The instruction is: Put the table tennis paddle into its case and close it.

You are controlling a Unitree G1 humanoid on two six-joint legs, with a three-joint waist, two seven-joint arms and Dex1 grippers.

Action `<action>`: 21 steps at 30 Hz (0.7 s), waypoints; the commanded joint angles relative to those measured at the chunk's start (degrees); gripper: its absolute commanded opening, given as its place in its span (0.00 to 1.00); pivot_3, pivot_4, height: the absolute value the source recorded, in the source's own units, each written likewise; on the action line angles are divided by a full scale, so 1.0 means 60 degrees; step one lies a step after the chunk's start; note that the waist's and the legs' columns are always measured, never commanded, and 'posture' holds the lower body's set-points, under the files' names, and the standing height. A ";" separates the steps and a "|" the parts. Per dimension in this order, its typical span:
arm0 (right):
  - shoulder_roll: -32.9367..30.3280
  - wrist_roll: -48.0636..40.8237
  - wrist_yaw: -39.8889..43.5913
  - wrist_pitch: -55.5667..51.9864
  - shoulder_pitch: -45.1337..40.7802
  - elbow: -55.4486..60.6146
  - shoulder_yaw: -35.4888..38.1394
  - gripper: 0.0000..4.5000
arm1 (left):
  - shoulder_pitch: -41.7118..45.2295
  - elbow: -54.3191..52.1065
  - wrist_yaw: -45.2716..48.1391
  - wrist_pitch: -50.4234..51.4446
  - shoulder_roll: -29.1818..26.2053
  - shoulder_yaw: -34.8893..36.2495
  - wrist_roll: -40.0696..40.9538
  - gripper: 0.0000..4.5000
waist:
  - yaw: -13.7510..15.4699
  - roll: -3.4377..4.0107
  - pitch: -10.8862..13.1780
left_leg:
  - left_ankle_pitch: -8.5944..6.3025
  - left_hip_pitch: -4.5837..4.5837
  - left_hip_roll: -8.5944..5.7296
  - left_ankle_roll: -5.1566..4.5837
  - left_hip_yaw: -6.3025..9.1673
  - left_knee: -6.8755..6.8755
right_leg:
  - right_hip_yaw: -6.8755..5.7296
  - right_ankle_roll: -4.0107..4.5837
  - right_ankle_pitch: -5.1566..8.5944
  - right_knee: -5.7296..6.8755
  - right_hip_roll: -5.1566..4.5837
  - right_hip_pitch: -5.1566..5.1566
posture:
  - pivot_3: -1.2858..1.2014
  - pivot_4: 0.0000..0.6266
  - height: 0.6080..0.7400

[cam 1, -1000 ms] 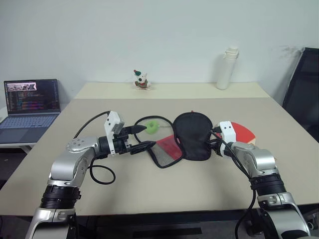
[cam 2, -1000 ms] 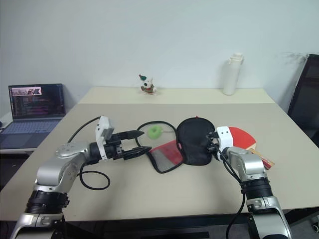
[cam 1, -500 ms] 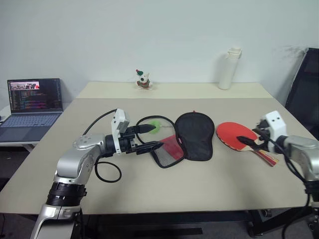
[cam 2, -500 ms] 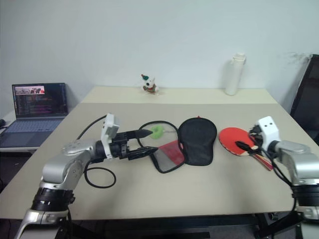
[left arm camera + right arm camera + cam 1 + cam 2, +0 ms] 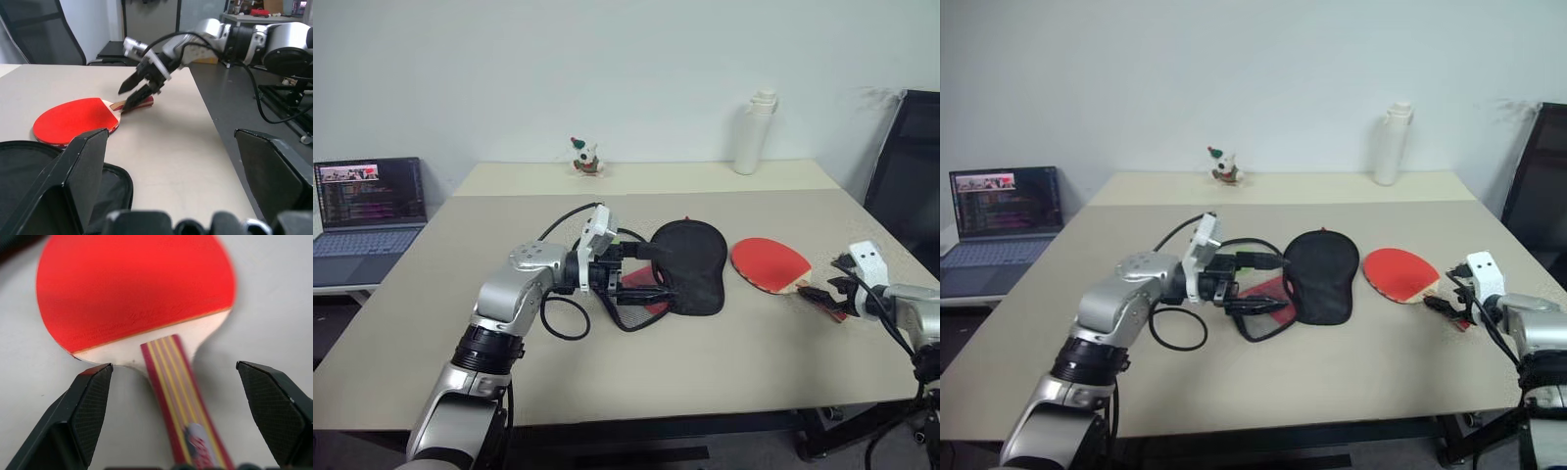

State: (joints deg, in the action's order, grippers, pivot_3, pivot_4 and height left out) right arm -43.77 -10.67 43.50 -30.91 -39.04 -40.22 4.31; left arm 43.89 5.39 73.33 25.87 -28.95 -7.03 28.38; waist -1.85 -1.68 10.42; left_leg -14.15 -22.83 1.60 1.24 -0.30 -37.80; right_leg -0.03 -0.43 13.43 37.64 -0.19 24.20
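While spread wide and empty, right fingers (image 5: 93,416) straddle the striped handle of the table tennis paddle (image 5: 769,263), lying flat on the tabletop (image 5: 724,343) beside the case (image 5: 690,262). Likely light, stiff, thin: best pinched across the handle. Left fingers (image 5: 85,166) also apart, held well above the table.

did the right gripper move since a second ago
Yes. The right gripper went from the case out to the robot's right, to the paddle handle.
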 commanded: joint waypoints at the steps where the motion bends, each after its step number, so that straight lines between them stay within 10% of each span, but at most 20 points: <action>1: 0.0024 0.0313 0.0211 0.0615 -0.0463 -0.0755 -0.0115 0.99 | 0.0206 -0.0031 0.0098 -0.0145 -0.0068 0.0158 -0.0005 1.00 | 0.0012 0.0007 0.0004 | 0.0000 -0.0001 -0.0002 0.0000 -0.0001 0.0000 | 0.0003 0.0000 0.0000 0.0000 -0.0002 0.0000 | 0.52 0.24 1.00; 10: 0.0138 0.0862 0.0488 0.1272 -0.1269 -0.2490 -0.0334 0.95 | -0.0083 -0.0205 -0.0105 -0.0120 -0.0287 0.0352 -0.0038 1.00 | -0.0006 0.0005 0.0004 | -0.0001 0.0023 -0.0003 -0.0001 -0.0039 -0.0005 | 0.0048 -0.0003 -0.0002 0.0008 -0.0002 -0.0006 | 0.52 0.24 1.00; 21: -0.0092 0.0770 -0.0394 0.0926 -0.1384 -0.2223 0.0218 0.24 | -0.0709 -0.0677 -0.0619 0.0024 -0.0595 0.0765 0.0069 1.00 | 0.0010 0.0006 0.0004 | -0.0001 0.0034 -0.0003 -0.0002 -0.0058 -0.0006 | 0.0074 -0.0006 -0.0004 0.0019 -0.0006 -0.0005 | 0.52 0.24 1.00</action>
State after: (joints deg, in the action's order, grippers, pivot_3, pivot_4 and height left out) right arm -42.52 -5.60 43.15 -24.18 -46.94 -55.67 3.33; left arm 39.79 4.08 70.24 25.98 -31.70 -4.23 27.94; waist -1.79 -1.65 10.44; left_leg -14.16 -22.63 1.57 1.23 -0.65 -37.83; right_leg 0.42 -0.46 13.40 37.75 -0.22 24.17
